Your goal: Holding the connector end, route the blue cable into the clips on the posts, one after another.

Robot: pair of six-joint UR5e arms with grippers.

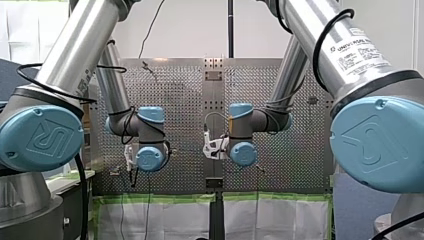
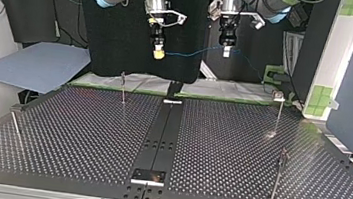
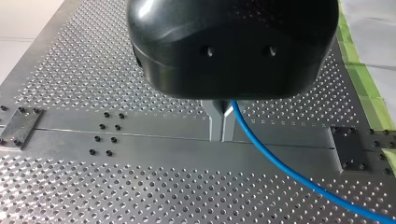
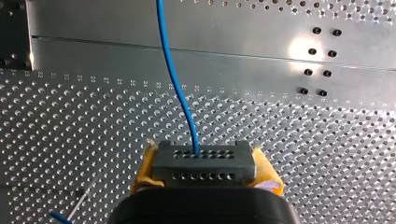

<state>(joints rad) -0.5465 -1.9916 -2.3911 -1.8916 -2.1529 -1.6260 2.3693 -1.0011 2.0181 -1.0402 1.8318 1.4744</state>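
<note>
the robot's right gripper is clamped on the dark connector, yellow pads squeezing both its sides. the blue cable runs out of the connector and hangs across in mid-air to the left gripper, whose metal fingers are pinched together on it. both grippers hang high above the perforated table, well apart from the thin posts.

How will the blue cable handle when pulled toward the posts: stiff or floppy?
Probably flexible yet springy: the blue cable leaves the connector in a smooth bend and spans between my right gripper and my left gripper with little sag. Likely light, being thin. It might slip through the smooth metal fingers.
</note>
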